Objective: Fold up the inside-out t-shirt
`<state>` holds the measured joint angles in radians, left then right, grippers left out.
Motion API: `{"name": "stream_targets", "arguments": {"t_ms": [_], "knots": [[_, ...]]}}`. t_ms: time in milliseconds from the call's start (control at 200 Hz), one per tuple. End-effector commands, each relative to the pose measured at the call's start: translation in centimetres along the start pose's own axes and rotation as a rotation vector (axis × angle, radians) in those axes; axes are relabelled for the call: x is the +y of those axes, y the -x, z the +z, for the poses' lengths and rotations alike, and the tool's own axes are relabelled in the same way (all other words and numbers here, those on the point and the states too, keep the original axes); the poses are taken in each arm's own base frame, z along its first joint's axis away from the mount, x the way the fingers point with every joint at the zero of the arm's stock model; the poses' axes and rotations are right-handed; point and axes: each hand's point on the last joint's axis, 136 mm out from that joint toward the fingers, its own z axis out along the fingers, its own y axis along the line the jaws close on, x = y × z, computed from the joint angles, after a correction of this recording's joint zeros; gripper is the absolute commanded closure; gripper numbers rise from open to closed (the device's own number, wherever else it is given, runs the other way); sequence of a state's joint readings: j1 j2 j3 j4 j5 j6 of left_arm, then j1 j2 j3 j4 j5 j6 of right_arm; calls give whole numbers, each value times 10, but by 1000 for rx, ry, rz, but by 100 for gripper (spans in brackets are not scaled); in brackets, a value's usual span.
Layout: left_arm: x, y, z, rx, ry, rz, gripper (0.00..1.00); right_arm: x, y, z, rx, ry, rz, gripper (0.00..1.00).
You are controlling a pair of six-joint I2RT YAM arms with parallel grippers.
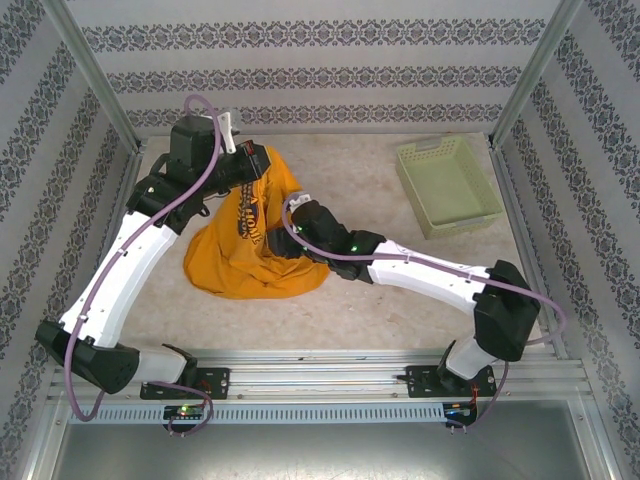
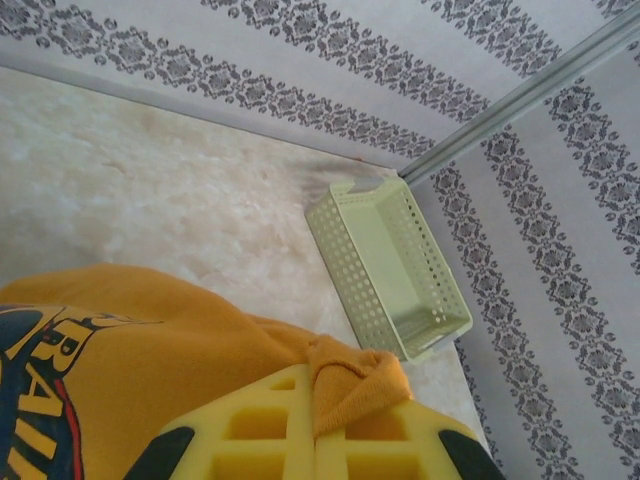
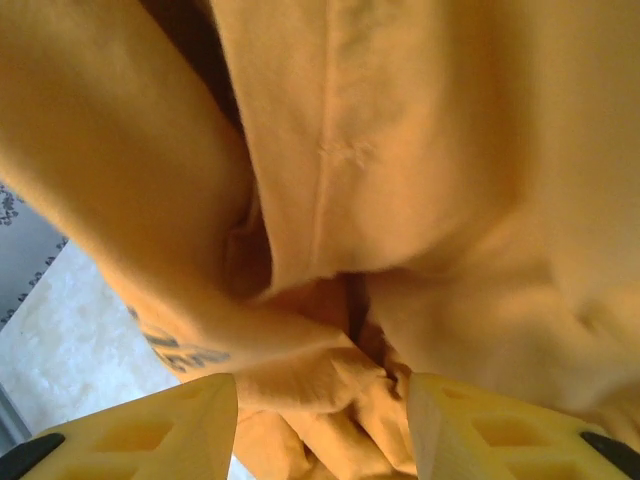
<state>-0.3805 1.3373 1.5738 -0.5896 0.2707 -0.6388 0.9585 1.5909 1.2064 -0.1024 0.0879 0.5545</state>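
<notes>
The left gripper (image 1: 245,160) is holding one end of the inside-out t-shirt (image 1: 250,262) up, the rest pooling on the table (image 1: 350,180), with the right gripper (image 1: 292,212) against it. From the left wrist, its fingers (image 2: 250,430) are pinching a cloth fold, with a green basket (image 2: 385,265) lying beyond. From the right wrist, the jaws are standing apart, with cloth bunching between them.

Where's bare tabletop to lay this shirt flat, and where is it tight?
Bare table between the t-shirt and the basket, and the near strip between t-shirt and front rail. Crowded at far left, where the left arm hangs over the t-shirt.
</notes>
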Motion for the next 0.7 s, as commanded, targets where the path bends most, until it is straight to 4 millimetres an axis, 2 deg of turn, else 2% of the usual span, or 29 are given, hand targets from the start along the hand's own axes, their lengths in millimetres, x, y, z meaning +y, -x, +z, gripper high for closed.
{"name": "stream_targets", "arguments": {"t_ms": [0, 155, 340, 535, 610, 699], "knots": [[-12, -2, -15, -22, -57, -6, 100, 21, 26, 2, -90, 74, 27, 50], [-6, -11, -22, -17, -50, -8, 100, 12, 30, 9, -125, 42, 36, 48], [-9, -16, -24, -9, -82, -31, 100, -6, 28, 30, -111, -35, 44, 48], [-4, -10, -27, -34, -41, -12, 100, -27, 18, 42, -79, -127, 37, 63], [0, -4, -27, -56, -5, 4, 100, -33, 12, 44, -58, -152, 27, 76], [14, 6, -26, -101, 80, 22, 100, -36, 12, 35, -60, -170, 9, 90]]}}
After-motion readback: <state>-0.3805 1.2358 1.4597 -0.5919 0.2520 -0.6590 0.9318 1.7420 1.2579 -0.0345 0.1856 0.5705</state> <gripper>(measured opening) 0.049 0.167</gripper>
